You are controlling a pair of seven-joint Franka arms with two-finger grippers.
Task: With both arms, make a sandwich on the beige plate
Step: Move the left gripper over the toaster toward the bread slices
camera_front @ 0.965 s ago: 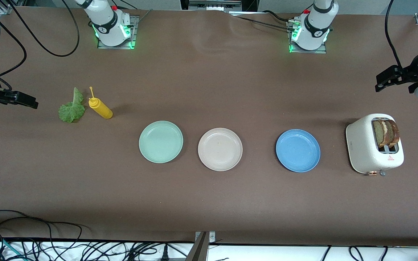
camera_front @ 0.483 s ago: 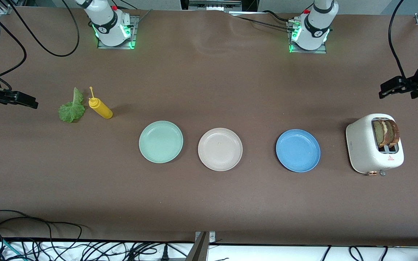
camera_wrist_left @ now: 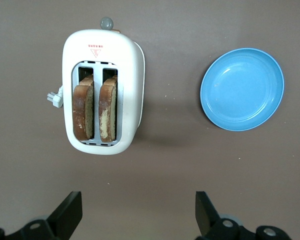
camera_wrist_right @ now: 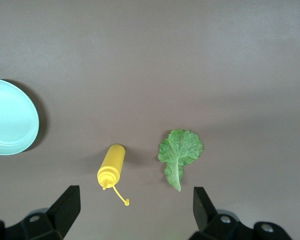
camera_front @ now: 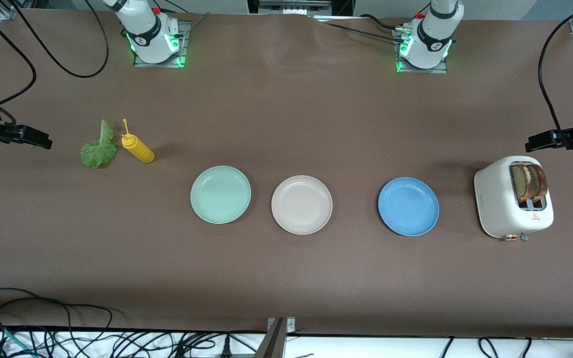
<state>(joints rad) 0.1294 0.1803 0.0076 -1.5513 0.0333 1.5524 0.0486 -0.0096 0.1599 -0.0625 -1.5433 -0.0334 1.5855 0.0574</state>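
Start step: plate [camera_front: 302, 204] was empty. Left gripper [camera_wrist_left: 135, 215], at frame's right edge, was open above the toaster [camera_front: 503, 203]; right gripper [camera_wrist_right: 132, 212] waited open. Next: grasp 1 slice [camera_wrist_left: 83, 108].

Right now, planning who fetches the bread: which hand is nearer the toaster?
Left. The left hand hangs open beside the toaster, at the left arm's end of the table. The right hand waits open at the other end, near the lettuce.

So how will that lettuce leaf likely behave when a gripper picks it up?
The lettuce leaf looks thin and ruffled, so it will probably flop and droop. It lies flat on the table, so fingers may struggle to get under it. Its pale rib probably offers the firmest grip.
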